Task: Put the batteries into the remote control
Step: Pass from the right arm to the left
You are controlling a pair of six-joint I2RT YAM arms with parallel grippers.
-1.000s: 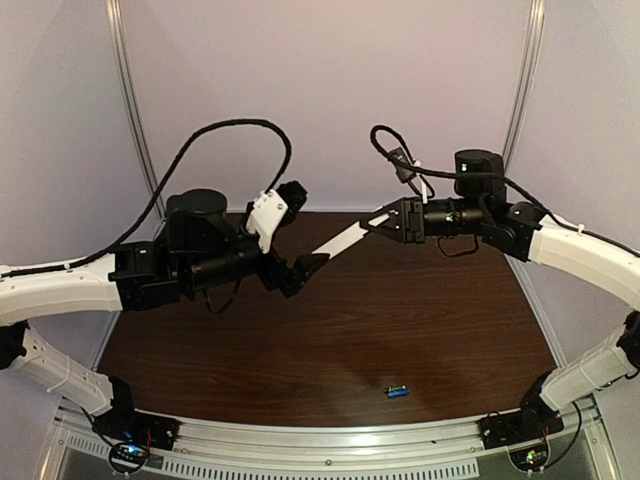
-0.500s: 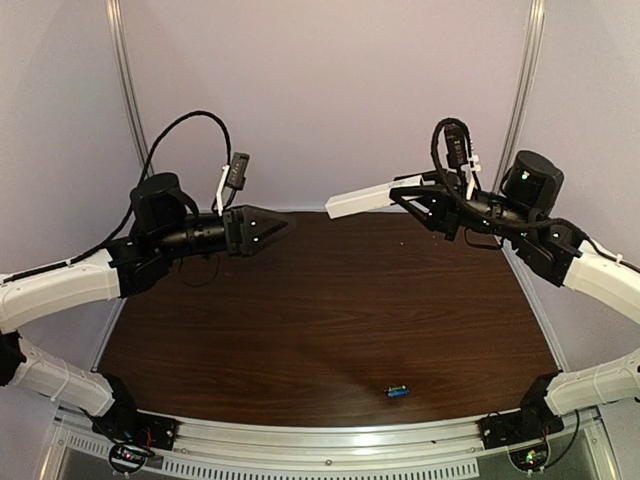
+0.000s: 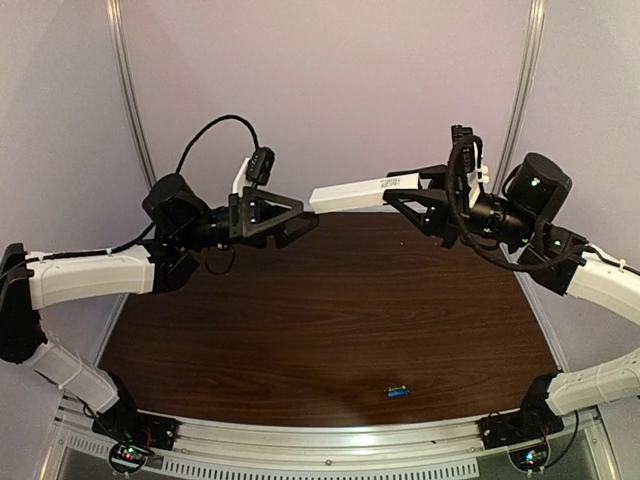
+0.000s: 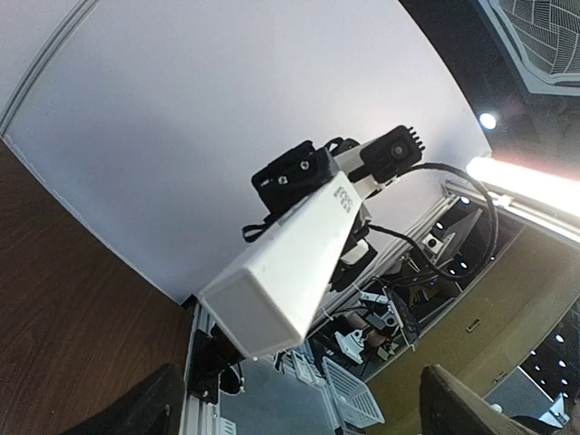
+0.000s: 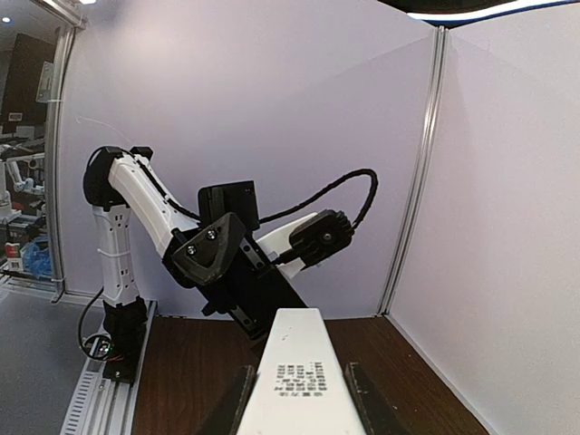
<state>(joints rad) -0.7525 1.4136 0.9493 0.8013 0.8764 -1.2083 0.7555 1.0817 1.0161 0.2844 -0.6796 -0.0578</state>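
Jaws of the right gripper (image 3: 402,188) clamp the remote (image 3: 355,190), long axis aimed left at the left gripper (image 3: 300,218), jaws wide and empty, just beside its tip.

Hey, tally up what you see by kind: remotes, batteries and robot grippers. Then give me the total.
remote control: 1
batteries: 2 in view
grippers: 2 (left gripper, right gripper)
Total: 5
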